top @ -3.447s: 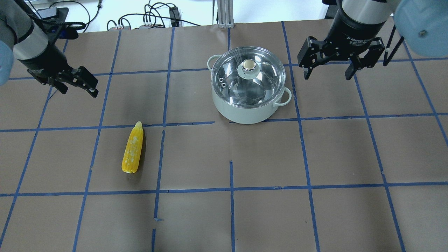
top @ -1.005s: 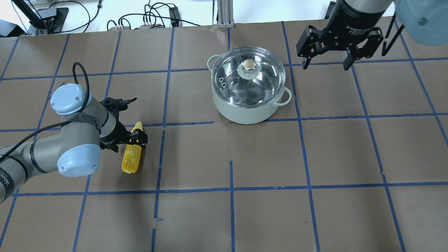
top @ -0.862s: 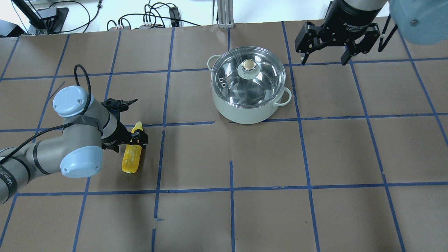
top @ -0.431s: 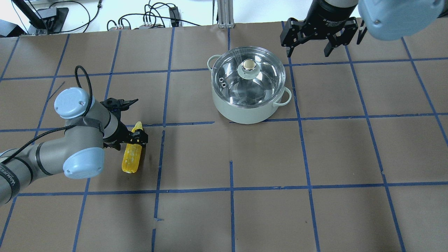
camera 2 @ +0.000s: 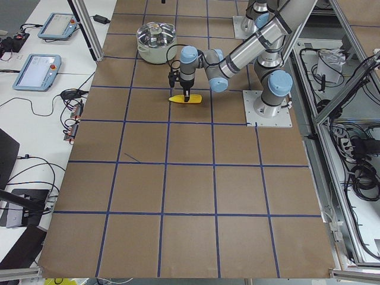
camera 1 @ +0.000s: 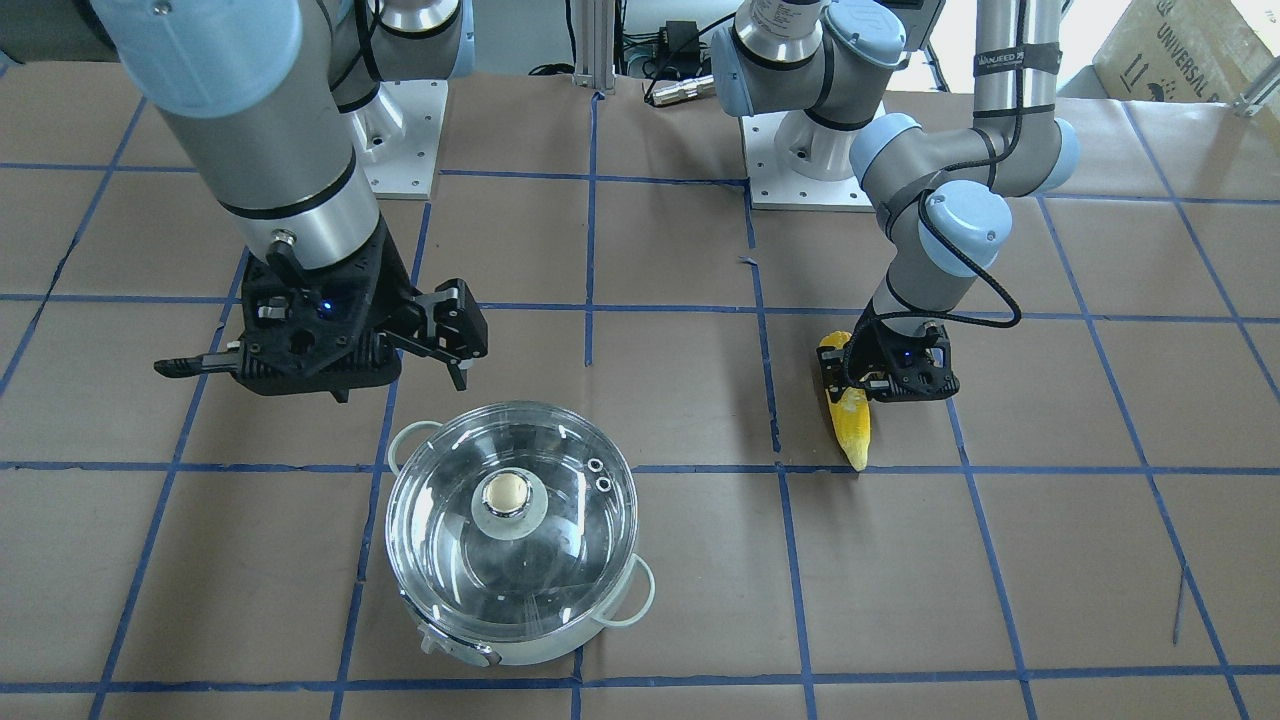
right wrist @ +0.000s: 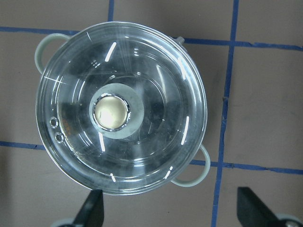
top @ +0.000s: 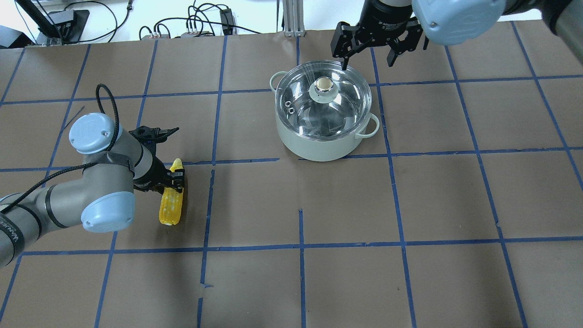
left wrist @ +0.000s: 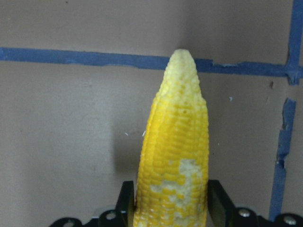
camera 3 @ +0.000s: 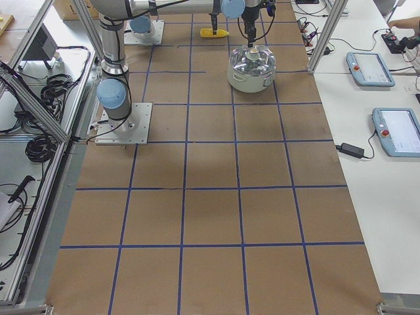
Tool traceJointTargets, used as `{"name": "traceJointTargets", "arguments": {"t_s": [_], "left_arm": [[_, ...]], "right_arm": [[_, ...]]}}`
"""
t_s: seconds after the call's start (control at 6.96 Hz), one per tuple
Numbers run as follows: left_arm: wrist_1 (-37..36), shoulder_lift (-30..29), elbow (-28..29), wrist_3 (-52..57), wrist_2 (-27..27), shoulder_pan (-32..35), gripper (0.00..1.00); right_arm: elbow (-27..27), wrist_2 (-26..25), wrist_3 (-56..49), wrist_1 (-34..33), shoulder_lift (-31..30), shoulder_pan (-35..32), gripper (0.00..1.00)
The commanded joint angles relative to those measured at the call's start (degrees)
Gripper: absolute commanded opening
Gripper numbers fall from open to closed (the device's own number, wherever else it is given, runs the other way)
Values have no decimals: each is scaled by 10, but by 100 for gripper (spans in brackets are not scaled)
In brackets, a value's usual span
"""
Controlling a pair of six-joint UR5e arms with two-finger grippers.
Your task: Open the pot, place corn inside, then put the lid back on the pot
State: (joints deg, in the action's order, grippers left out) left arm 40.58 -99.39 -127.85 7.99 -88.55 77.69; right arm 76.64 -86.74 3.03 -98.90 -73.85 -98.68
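Left claw (top: pixel 175 178) now pinches corn (top: pixel 171 207), still flat on counter (top: pixel 455 196) at pot's (top: pixel 319 146) 8 o'clock. Right claw (top: pixel 367 63), spread wide, slid in to lid's (top: pixel 339 114) 1 o'clock; lid still on.

The worktop (top: pixel 455 196) is covered in matt brown paper crossed by strips of blue tape (top: pixel 302 273), frayed in places. The pot (top: pixel 319 148) has a smooth, pale, softly glossy outer wall and a mirror-bright steel inside, under a clear glass lid (top: pixel 334 116) with a metal rim and a polished gold-toned knob (top: pixel 324 84). The corn cob (top: pixel 169 209) is bumpy with kernels, with rough whitish patches.
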Motion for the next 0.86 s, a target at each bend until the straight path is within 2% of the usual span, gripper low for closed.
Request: {"name": "traceJointTargets", "arguments": {"t_s": [0.0, 0.14, 0.43, 0.57, 0.72], "left_arm": [[23, 23, 17, -2, -8, 0, 25], [89, 50, 49, -3, -12, 0, 22], [269, 75, 174, -36, -8, 3, 19], [323, 73, 222, -66, 1, 5, 18], [330, 71, 237, -73, 7, 14, 18]], "right_arm": [[-14, -1, 2, -38, 45, -30, 99], [-14, 0, 3, -49, 60, -39, 99], [-14, -1, 7, -66, 81, -44, 99], [-14, -2, 8, -72, 89, -45, 99], [-14, -6, 16, -96, 100, -50, 99]]}}
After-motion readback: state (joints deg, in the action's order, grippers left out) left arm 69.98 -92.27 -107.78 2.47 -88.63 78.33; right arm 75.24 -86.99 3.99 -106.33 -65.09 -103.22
